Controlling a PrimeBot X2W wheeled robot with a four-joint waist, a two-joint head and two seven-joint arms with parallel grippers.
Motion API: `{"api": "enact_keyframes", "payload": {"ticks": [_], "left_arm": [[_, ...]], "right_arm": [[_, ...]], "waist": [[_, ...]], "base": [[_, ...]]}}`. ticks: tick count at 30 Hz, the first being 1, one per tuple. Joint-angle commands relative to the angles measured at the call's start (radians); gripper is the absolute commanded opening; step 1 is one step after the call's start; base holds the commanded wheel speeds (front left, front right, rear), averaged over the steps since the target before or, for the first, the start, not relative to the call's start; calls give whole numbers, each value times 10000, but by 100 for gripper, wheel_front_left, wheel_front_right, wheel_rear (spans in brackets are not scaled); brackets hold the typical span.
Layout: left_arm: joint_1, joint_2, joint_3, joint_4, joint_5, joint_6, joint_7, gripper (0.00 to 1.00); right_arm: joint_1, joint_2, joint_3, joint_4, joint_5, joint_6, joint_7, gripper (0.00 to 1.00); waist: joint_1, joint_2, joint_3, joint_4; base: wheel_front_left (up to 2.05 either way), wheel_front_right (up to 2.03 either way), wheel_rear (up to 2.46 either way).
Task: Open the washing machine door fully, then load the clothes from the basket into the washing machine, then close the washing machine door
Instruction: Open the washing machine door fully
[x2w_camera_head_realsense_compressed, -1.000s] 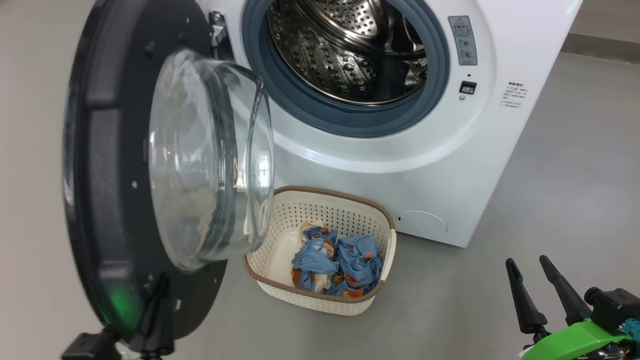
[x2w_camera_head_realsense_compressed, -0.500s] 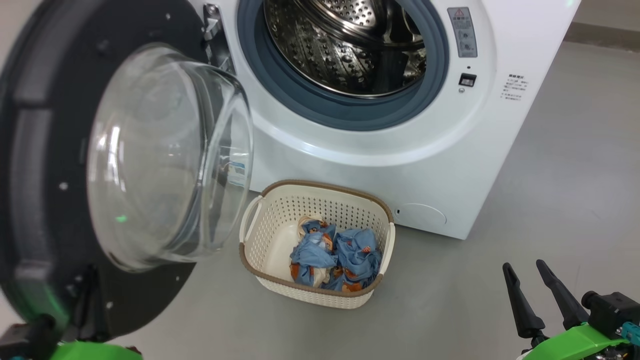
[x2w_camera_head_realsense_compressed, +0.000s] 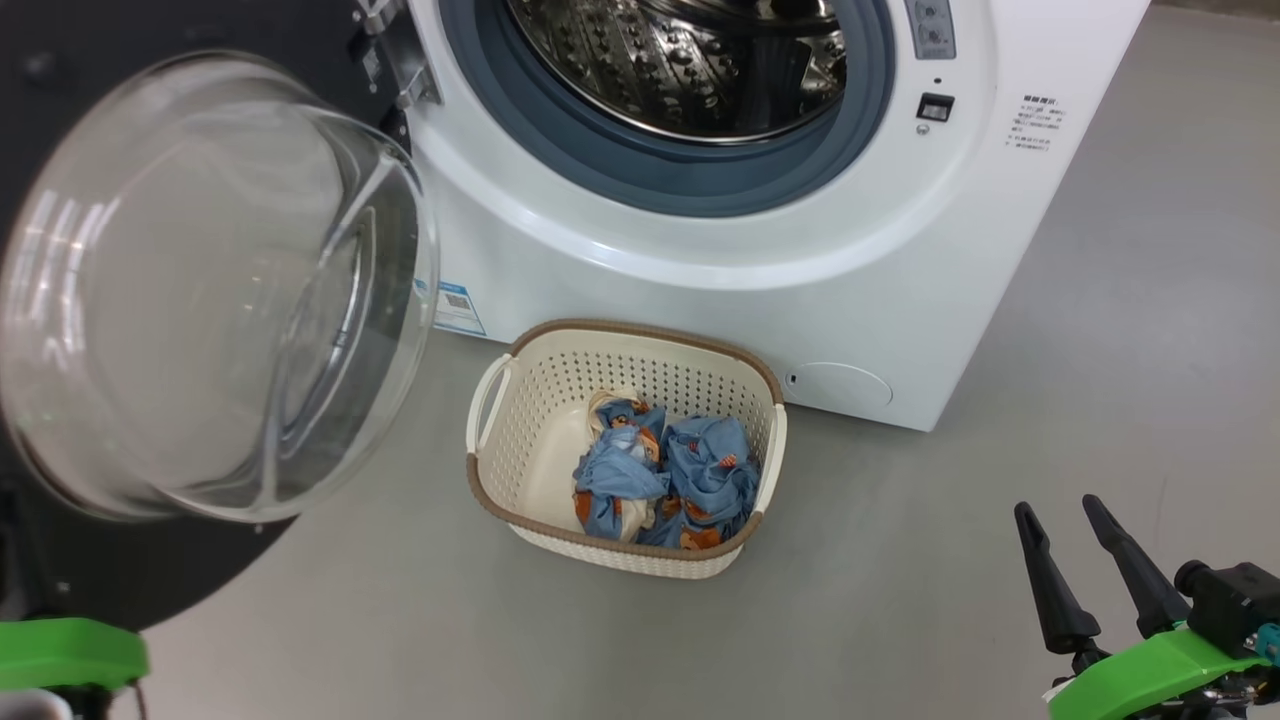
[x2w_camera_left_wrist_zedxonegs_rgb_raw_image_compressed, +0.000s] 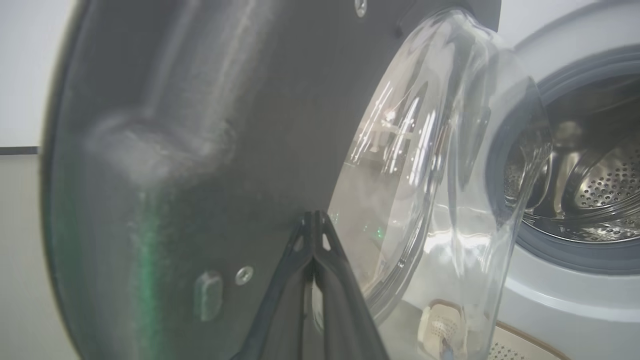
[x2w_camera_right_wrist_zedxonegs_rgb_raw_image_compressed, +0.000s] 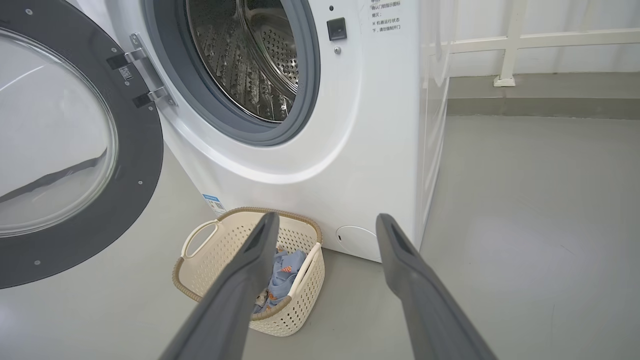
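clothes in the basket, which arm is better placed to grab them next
Right, probably: the right gripper is open and free, with the basket and clothes ahead of it. The left gripper is shut, close up at the washing machine door.

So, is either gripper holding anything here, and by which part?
Nothing is held. The left gripper is shut on nothing, its tips at the black inner face of the washing machine door; contact unclear. The right gripper is open and empty.
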Motion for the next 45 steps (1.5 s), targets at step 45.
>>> {"api": "enact_keyframes", "payload": {"ticks": [45], "left_arm": [[-4683,3265,3012,4723,1384,-343,-65,0]], "right_arm": [[-1488,-722,316,-487,-123,16,-122,100]], "waist": [[0,-1,2139,-355]], "base": [[0,0,0]]}}
